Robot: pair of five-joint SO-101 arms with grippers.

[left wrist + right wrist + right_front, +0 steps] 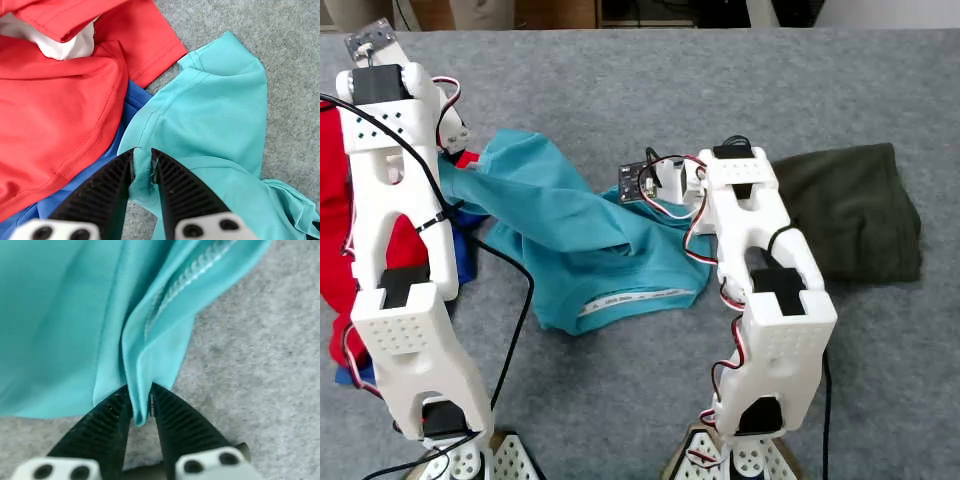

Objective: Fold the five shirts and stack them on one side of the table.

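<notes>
Now the teal shirt (580, 240) lies crumpled just beside the red shirt (60, 115), with the left gripper (142, 157) clamped on a seam near its sleeve and the right gripper (141, 400) clamped on its opposite fold. Both should probably draw apart evenly and low, spreading it flat without dragging the red one.

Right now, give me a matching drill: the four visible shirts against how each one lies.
Things:
1 teal shirt
2 dark green shirt
3 red shirt
4 blue shirt

States:
A folded, apart from the other shirts
B pinched by the left gripper and the right gripper
C partly hidden under the red one
D bunched up, lying over the blue one

Pairs: 1-B, 2-A, 3-D, 4-C
</notes>
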